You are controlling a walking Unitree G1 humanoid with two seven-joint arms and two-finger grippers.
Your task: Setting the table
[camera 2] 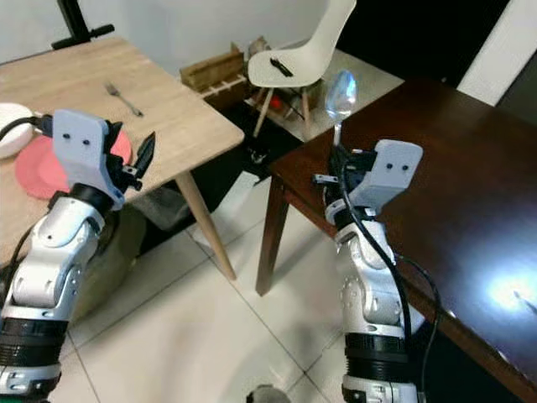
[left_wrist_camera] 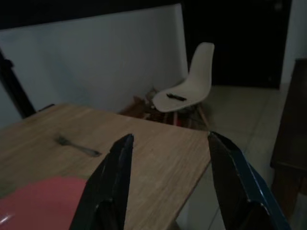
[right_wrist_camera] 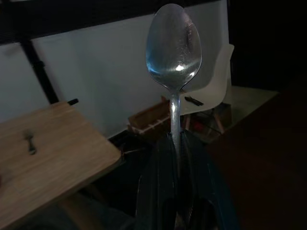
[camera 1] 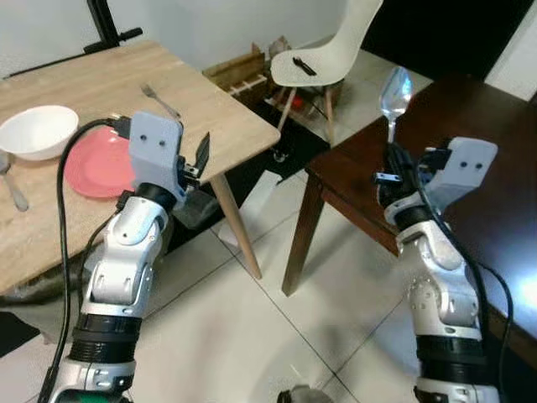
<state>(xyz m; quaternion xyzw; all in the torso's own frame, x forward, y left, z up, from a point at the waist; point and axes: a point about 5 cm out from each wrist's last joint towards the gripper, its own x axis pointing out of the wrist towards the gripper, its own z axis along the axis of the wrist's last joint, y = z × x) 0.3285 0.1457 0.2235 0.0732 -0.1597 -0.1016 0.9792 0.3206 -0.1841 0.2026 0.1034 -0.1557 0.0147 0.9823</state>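
- Presently, a spoon is held by its handle between the closed fingers of the right gripper, bowl end up and nearly upright, above the near edge of the dark wooden table.
- The left gripper is raised over the near corner of the light wooden table with its two fingers spread apart and nothing between them.
- The place setting is laid on the light table: a pink plate with a white bowl just beside it, a fork lying further in, and what appears to be another utensil beside the bowl.
- The step in hand is judged to be the carrying of the spoon across to that setting; it is not yet laid down.
- For this to be done well, the spoon should be kept firmly clamped, since only the thin handle is gripped and it could pivot if the arm is swung fast.
- The handle should be tipped toward level before release, and the spoon lowered until it is touching the wood beside the plate, so that it is not dropped or bounced.
- The open left claw should be kept away from the plate rim while the body is turned.
- The two tables are set well apart, with pale tiled floor between them.
- A white chair with a small dark object on its seat is seen beyond the gap, near a low wooden crate by the wall.
- A black stand is seen behind the light table.
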